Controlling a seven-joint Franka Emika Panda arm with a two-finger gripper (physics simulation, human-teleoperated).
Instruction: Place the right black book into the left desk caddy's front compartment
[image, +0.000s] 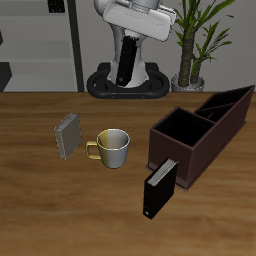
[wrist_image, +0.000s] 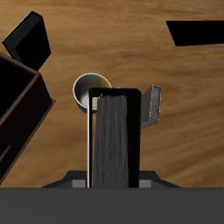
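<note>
Gripper (image: 126, 62) is high above the table's back, pinching a black book (wrist_image: 115, 136) between its fingers; the book hangs upright, spine along the fingers, probably so it can drop edge-first into a narrow slot. On the wooden table (image: 40, 200), going from the left of the exterior view, a grey book (image: 68, 135) stands beside a cream mug (image: 112, 147) with a smooth round rim. Next to the mug, another black book (image: 159, 190) stands just in front of the left desk caddy (image: 198, 128), a thin-walled maroon box with a divider, well below the gripper.
</note>
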